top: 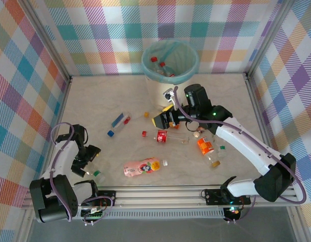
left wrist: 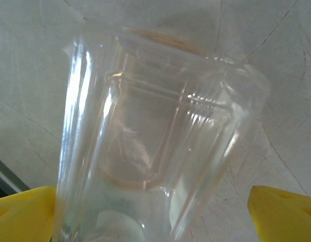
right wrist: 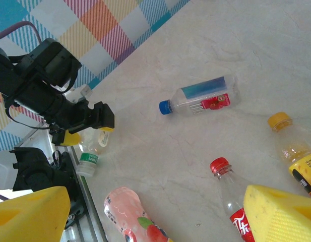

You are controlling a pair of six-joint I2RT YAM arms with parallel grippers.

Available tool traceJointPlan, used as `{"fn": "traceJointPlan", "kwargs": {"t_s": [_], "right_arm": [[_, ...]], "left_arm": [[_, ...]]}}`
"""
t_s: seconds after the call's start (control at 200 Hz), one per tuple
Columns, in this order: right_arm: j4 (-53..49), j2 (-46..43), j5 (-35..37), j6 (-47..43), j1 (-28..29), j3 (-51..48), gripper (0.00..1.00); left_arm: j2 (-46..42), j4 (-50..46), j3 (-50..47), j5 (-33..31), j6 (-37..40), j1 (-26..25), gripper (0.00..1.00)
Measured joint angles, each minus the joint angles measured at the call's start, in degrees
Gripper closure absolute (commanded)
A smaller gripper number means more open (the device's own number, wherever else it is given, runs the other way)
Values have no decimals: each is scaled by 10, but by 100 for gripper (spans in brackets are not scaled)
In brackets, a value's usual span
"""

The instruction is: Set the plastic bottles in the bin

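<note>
— What's on the left?

— The left gripper (top: 86,165) stands wide astride a clear bottle (left wrist: 155,131) lying on the counter (top: 95,101). Its own wrist view shows ribbed plastic. The right wrist view shows that bottle's green band.

— Any labels?

— A pink bottle (top: 141,167), a blue-labelled bottle (right wrist: 203,96), and a red-labelled bottle (right wrist: 235,206) with white script I cannot read.

— And the right?

— The right gripper (top: 164,114) hangs wide, holding nothing, above the middle bottles. The bin (top: 144,63) stands at the back, and the top view shows red-capped bottles (top: 155,59) inside.
</note>
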Motion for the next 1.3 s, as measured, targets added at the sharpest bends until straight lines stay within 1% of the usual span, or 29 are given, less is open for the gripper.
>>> {"fn": "traceJointPlan", "kwargs": {"t_s": [0.235, 0.35, 0.52, 0.625, 0.715, 0.885, 0.955, 1.13, 1.3], "right_arm": [[0, 0, 0, 0, 0, 0, 11], [0, 0, 0, 0, 0, 0, 11], [0, 0, 0, 0, 0, 0, 11], [0, 0, 0, 0, 0, 0, 12], [-2, 0, 0, 0, 0, 0, 11], [-8, -9, 5, 0, 0, 0, 12], [-10, -18, 9, 0, 0, 0, 12], [-28, -25, 20, -3, 0, 10, 12], [-47, -25, 38, -14, 0, 42, 12]], "left_arm": [[18, 30, -13, 9, -2, 0, 10], [19, 44, -20, 16, -2, 0, 14], [17, 62, -43, 29, -4, 0, 21], [8, 71, -57, 38, -5, 0, 27], [-5, 73, -60, 47, -5, 0, 35], [-37, 69, -52, 50, 6, 0, 37], [-62, 65, -39, 47, 10, 0, 39], [-119, 50, 21, 32, 29, 0, 40], [-116, 40, 146, 14, 80, -2, 43]]}}
